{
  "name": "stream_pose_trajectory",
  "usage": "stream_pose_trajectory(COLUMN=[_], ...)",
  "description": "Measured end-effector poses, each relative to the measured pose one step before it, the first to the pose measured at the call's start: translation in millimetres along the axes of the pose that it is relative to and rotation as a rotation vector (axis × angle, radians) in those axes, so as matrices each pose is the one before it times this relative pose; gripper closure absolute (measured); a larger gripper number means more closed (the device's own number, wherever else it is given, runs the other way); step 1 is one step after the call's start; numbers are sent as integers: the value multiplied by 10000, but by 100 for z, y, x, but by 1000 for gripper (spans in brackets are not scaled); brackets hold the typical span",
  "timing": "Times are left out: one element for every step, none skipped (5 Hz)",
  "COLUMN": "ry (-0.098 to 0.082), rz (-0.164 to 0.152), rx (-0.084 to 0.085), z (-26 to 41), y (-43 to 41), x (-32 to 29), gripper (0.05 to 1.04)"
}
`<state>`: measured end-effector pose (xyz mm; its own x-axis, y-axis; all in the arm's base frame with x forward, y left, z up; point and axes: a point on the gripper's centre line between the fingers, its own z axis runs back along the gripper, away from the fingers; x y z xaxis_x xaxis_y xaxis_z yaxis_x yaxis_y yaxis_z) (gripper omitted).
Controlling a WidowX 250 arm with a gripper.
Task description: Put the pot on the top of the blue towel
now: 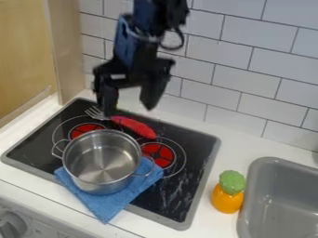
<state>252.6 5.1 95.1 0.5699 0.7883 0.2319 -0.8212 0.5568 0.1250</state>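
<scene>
My gripper (129, 110) hangs above the back of the stove with its two fingers apart and nothing between them, behind and above the pot. The metal pot (102, 160) stands upright on the blue towel (110, 205), covering much of it. Towel shows along the pot's front and right sides. The towel lies partly on the stove's front left area and hangs over its front edge.
On the black stove (171, 197), a fork with a red handle (135, 126) lies behind the pot. An orange and green toy (228, 191) stands right of the stove, beside the grey sink (279, 200). A tiled wall rises behind; a wooden panel (71, 51) is at left.
</scene>
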Motion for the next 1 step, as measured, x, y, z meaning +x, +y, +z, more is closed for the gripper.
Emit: stream_pose_trajectory(ry=[26], rz=[-33], rx=[-9], z=[4], y=[21], x=[-58], gripper=[83])
